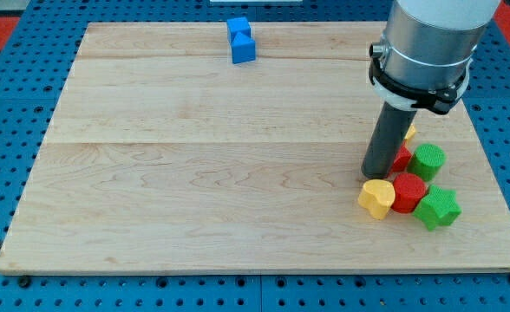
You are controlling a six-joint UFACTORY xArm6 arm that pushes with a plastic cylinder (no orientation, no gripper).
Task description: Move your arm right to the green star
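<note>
The green star (437,208) lies on the wooden board (194,173) near the view's lower right. My tip (377,173) rests on the board up and to the left of the star, just above the yellow heart (376,198). A red round block (408,191) sits between the heart and the star. A green cylinder (428,162) stands above the star. Another red block (402,158) and a yellow block (408,133) are partly hidden behind the rod.
A blue block (240,40) lies near the board's top edge, left of centre. The board sits on a blue perforated table (3,130). The arm's grey body (428,43) fills the view's upper right.
</note>
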